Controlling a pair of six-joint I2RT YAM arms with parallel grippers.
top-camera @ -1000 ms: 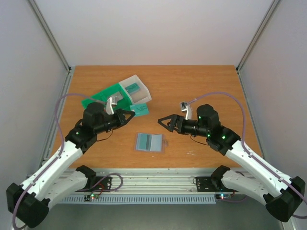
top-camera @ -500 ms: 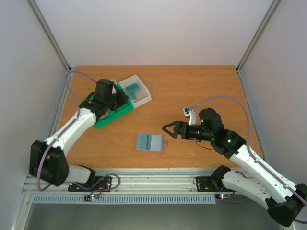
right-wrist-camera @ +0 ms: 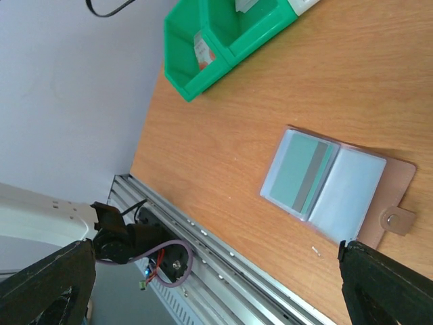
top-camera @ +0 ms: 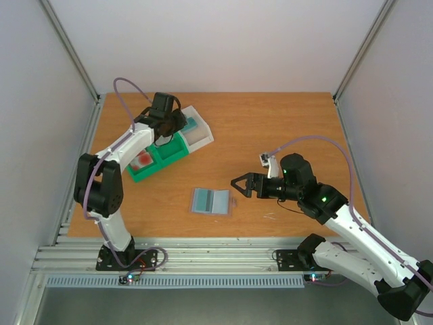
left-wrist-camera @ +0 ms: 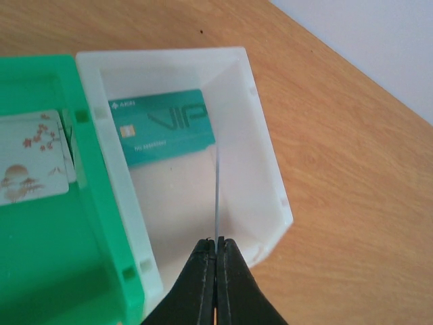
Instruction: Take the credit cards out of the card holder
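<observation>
Item: table [top-camera: 270,128], wooden, beneath both my pincers. Item: green-and-white tray [top-camera: 177,150], directly under my left pincer [left-wrist-camera: 216,254]; its white compartment [left-wrist-camera: 267,169] is ahead of the tips and its green compartment [left-wrist-camera: 101,271] to their left. Item: card holder [top-camera: 212,201], lying open and flat just left of my right pincer [top-camera: 238,184], whose jaws stand wide apart with nothing between them. One panel holds a teal card with a grey stripe [right-wrist-camera: 301,172], so I judge the job unfinished. Item: edge-on card [left-wrist-camera: 218,196], clamped between the closed tips of my left pincer and seen only as a thin line over the white compartment. Item: teal card [left-wrist-camera: 162,135], flat at the far end of that compartment. Item: pale card with red blossoms [left-wrist-camera: 30,159], in the green compartment. Handling note: I judge this to be the drop, so I should keep the clamped card inside the white walls, bring it low, then part the tips so it falls flat. Markings: "VIP" in large letters on the flat teal card, beside a gold chip; the small print is too fine to read.
</observation>
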